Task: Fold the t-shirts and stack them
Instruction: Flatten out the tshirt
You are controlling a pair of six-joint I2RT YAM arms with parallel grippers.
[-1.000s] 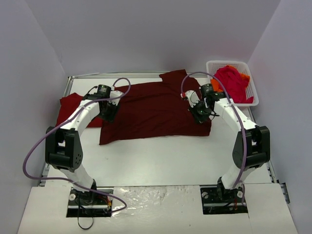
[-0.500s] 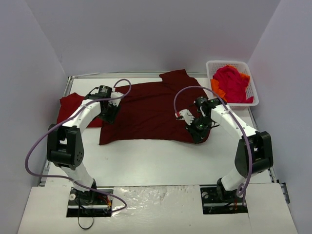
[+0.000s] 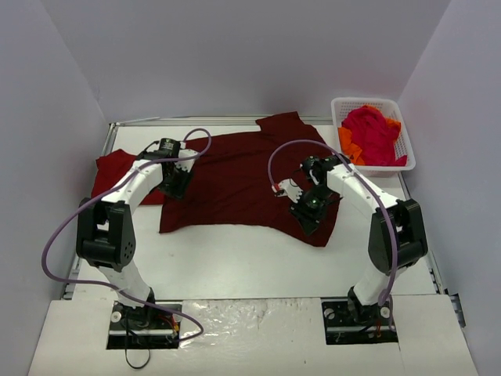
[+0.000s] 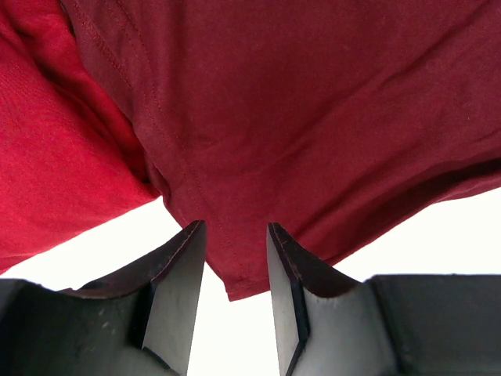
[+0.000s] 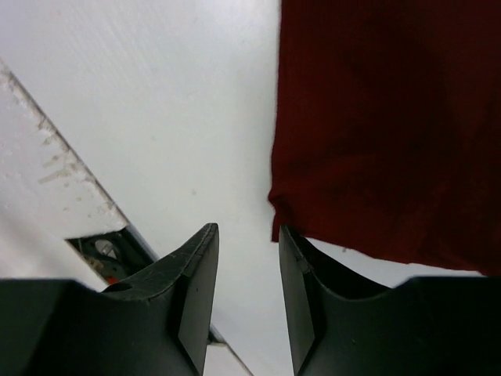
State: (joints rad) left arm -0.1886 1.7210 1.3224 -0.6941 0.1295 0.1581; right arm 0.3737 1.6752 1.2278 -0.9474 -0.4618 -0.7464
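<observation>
A large dark maroon t-shirt (image 3: 235,176) lies spread flat across the middle of the table. A brighter red t-shirt (image 3: 113,168) lies partly under its left edge. My left gripper (image 3: 174,186) is low over the maroon shirt's near left corner. In the left wrist view this gripper (image 4: 236,227) is open, with that corner (image 4: 235,274) between the fingertips, and the red shirt (image 4: 55,157) shows beside it. My right gripper (image 3: 307,217) is at the maroon shirt's near right hem. In the right wrist view it (image 5: 247,229) is open, the hem corner (image 5: 286,200) just off its right fingertip.
A white lattice basket (image 3: 364,99) stands at the back right. It holds a crimson shirt (image 3: 372,133) and an orange one (image 3: 347,143). Purple cables loop over both arms. White table (image 5: 156,117) shows near the hem; the raised near edge is close.
My right gripper has moved from the shirt's right side toward me and leftward to the near hem, and the shirt's near right corner now reaches nearer. The left gripper has barely moved.
</observation>
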